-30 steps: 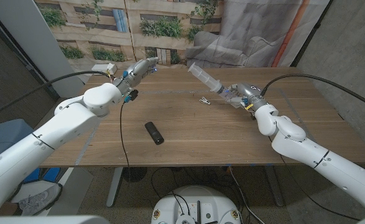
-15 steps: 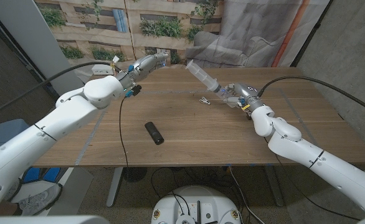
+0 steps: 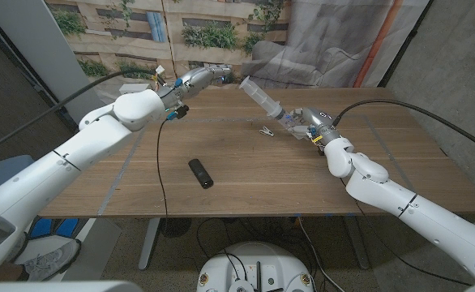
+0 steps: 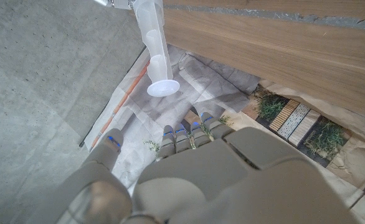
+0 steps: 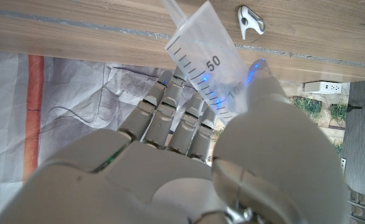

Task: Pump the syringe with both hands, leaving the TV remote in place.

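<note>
The worktop [image 3: 302,174] carries the TV remote [image 3: 200,173], which lies well apart from the syringe [image 3: 261,97]. The right hand [image 3: 311,123] grips the syringe barrel and holds it tilted above the worktop. The left hand [image 3: 201,77] hovers near the syringe's plunger end, fingers [image 4: 192,134] apart, holding nothing. A small white clip [image 3: 266,130] lies just beside the right hand.

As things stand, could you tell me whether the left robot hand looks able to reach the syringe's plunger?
Probably yes. The left robot hand is open beside the plunger with only air between them, while the right robot hand holds the syringe raised above the table.
</note>
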Motion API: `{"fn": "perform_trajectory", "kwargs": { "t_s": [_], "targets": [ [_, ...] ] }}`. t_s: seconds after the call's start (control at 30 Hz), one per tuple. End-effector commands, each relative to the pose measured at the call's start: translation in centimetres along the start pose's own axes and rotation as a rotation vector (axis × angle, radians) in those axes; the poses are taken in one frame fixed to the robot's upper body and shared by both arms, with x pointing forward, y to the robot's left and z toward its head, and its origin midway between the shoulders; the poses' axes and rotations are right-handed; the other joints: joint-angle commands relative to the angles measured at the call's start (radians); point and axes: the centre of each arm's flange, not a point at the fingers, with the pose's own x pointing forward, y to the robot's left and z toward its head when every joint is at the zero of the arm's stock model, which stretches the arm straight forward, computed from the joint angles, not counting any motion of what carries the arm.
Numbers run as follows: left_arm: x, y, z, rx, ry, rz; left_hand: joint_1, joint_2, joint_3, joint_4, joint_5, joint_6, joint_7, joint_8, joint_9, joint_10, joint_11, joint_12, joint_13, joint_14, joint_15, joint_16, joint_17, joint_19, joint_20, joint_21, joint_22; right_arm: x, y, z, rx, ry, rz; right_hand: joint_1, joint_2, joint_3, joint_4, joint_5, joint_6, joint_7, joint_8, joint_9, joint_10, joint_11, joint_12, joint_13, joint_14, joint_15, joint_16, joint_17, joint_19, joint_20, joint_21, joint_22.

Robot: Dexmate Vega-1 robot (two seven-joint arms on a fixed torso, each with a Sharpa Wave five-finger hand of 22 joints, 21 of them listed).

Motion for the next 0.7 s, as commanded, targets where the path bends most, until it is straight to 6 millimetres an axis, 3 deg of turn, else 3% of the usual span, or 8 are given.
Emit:
{"fn": "perform_trajectory", "kwargs": {
  "t_s": [0.03, 0.4, 0.7],
  "targets": [
    [1.5, 0.0, 0.6, 0.125, -0.014, -0.077, -0.015, 0.056, 0.0, 0.01, 0.002, -0.017, 0.004, -0.006, -0.001, -0.008, 0.005, -0.004, 0.001, -0.006, -0.068, 0.006, 0.001, -0.007, -0.045, 0.007, 0.001, 0.3, 0.0, 0.0, 0.004, 0.004, -0.013, 0.077, 0.146, -0.001, 0.001, 0.006, 0.064, -0.061, -0.005, 0.003, 0.044, -0.036, 0.006, 0.002, 0.008, -0.123, -0.004, 0.005, 0.01, -0.133, -0.003, 0.003],
    [2.4, -0.5, 0.7, 0.23, -0.008, -0.128, -0.018, 0.066, 0.003, 0.021, 0.005, -0.055, -0.009, -0.012, -0.002, -0.029, -0.012, -0.01, 0.0, 0.002, -0.074, 0.007, -0.003, -0.028, -0.048, 0.005, 0.0, 0.5, -0.2, 0.0, 0.006, 0.002, -0.024, 0.077, 0.149, -0.002, 0.001, 0.007, 0.065, -0.061, -0.013, 0.002, 0.046, -0.036, 0.007, 0.002, 0.008, -0.123, -0.007, 0.006, 0.01, -0.133, -0.003, 0.003],
    [3.0, -0.9, 0.7, 0.274, 0.008, -0.177, -0.017, 0.069, 0.005, 0.025, 0.006, -0.067, 0.007, -0.01, -0.002, -0.03, -0.01, -0.008, 0.0, 0.011, -0.067, 0.007, -0.006, -0.055, -0.058, 0.001, 0.001, 0.4, -0.3, 0.0, 0.011, 0.0, -0.037, 0.076, 0.152, -0.004, 0.002, 0.008, 0.066, -0.061, -0.019, 0.002, 0.048, -0.036, 0.007, 0.002, 0.008, -0.122, -0.009, 0.007, 0.011, -0.134, -0.003, 0.003]
  ]
}}
